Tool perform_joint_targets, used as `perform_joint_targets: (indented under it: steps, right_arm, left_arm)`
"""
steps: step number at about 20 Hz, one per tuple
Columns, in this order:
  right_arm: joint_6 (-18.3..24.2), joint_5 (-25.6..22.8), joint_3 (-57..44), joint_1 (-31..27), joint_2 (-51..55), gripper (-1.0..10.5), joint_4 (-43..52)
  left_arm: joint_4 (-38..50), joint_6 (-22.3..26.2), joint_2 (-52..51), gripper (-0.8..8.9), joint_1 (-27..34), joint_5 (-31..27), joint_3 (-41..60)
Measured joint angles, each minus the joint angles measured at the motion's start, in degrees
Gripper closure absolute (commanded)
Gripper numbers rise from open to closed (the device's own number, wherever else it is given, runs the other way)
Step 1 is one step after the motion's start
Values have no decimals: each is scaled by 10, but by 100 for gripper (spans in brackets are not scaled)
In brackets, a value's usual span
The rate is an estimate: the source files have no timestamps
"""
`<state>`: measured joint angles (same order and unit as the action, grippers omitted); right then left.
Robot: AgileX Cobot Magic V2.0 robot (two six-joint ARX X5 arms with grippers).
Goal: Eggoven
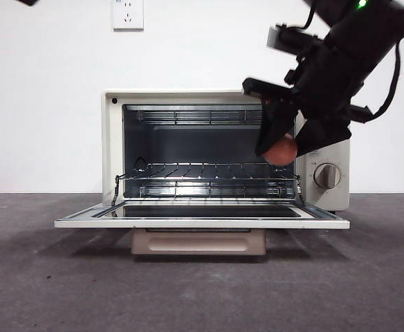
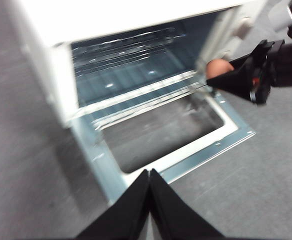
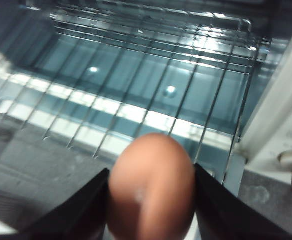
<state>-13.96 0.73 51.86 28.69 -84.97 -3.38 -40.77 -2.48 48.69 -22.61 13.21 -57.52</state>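
Observation:
The cream toaster oven [image 1: 112, 149] stands in the middle of the table with its glass door [image 1: 202, 218] folded down flat and its wire rack [image 1: 205, 171] bare. My right gripper [image 1: 283, 146] is shut on the reddish-brown egg [image 1: 282, 150] and holds it in the air at the right side of the oven's mouth, above the rack's right end. The right wrist view shows the egg [image 3: 151, 187] between my two jaws, over the rack [image 3: 136, 85]. My left gripper [image 2: 150, 172] is shut and empty, above the table in front of the open door [image 2: 186, 160]. The egg [image 2: 219, 68] also shows there.
One knob [image 1: 327, 176] shows on the oven's right panel, below my right arm. The tan door handle [image 1: 198, 242] hangs under the open door. A wall socket [image 1: 127, 14] sits high on the white wall. Grey table surface [image 1: 202, 290] lies in front.

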Motion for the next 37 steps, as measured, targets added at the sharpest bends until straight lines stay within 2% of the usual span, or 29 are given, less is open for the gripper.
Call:
perform_joint_targets:
  steps: [9,23,24,27,28,37]
  right_arm:
    - [0,12,84,-12,-89,944,7]
    - [-16,24,88,-9,-114,940,15]
    - [-16,24,88,-9,-114,915,15]
    - [-16,23,88,-9,-115,705,15]
    - [-16,23,88,-9,-115,676,15]
    - [-28,23,89,-8,-115,629,14]
  left_arm:
    - [-39,-16,-72,807,14,0,38]
    - [-47,-27,-84,807,14,0,38]
    - [-47,-27,-84,807,14,0,38]
    - [-48,-27,-84,807,14,0,38]
    - [-48,-27,-84,807,14,0,38]
    - [-47,-28,-81,807,14,0,38]
